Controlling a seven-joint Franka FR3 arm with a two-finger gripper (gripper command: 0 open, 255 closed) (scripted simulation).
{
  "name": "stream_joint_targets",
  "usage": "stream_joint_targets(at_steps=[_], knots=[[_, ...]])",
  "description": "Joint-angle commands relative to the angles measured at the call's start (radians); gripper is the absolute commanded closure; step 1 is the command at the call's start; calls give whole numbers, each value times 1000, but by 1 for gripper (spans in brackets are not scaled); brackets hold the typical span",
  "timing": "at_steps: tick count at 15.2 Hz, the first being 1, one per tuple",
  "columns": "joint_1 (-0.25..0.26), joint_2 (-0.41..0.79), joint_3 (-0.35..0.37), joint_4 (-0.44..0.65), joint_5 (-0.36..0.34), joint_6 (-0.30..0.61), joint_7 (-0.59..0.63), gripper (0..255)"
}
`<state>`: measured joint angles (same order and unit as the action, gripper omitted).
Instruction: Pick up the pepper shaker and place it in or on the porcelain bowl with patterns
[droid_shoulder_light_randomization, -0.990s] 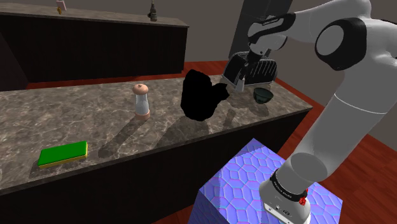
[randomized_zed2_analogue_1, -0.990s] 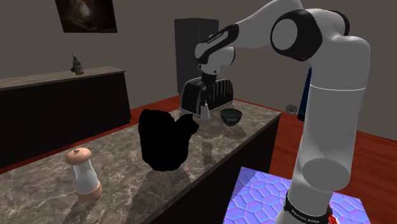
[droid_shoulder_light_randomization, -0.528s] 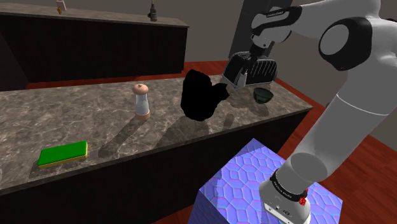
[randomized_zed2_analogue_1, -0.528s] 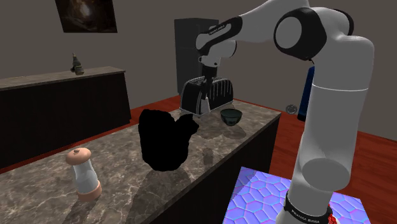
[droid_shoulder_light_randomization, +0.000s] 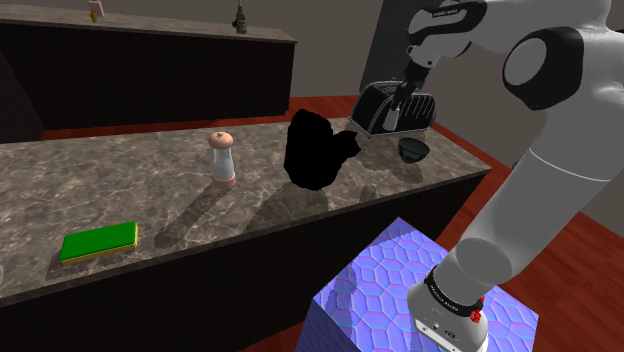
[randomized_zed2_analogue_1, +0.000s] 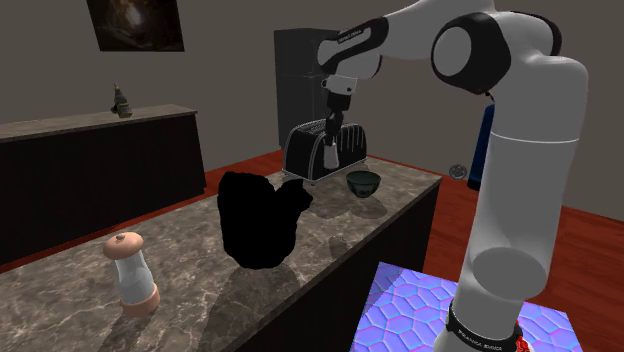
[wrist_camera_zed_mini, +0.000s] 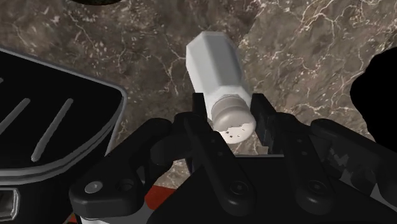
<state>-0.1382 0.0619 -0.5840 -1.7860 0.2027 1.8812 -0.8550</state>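
Gripper (wrist_camera_zed_mini: 230, 113) clasps the pale pepper shaker (wrist_camera_zed_mini: 213, 63) just under its perforated cap, both fingers tight against it, holding it in the air above the marble counter (droid_shoulder_light_randomization: 150, 190). Across the shoulder view from the left, the counter carries a flat green block (droid_shoulder_light_randomization: 97, 242), a white mill (droid_shoulder_light_randomization: 223, 160) with a tan top, a black shape (droid_shoulder_light_randomization: 315, 150) and a dark toaster (droid_shoulder_light_randomization: 368, 110). The gripper hangs in front of the toaster. The dark green bowl (droid_shoulder_light_randomization: 414, 149) stands just right of it, lower down.
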Motion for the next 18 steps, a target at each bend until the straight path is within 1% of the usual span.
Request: stream_joint_targets(at_steps=[1, 6, 11, 12, 18], knots=[[-27, 10, -22, 34, 7, -34, -46, 255], [-103, 60, -76, 121, 42, -106, -169, 255], [-202, 146, -122, 247, 100, -192, -296, 255], [-213, 155, -125, 261, 106, -201, -308, 255], [-204, 150, -122, 175, 106, -120, -321, 255]])
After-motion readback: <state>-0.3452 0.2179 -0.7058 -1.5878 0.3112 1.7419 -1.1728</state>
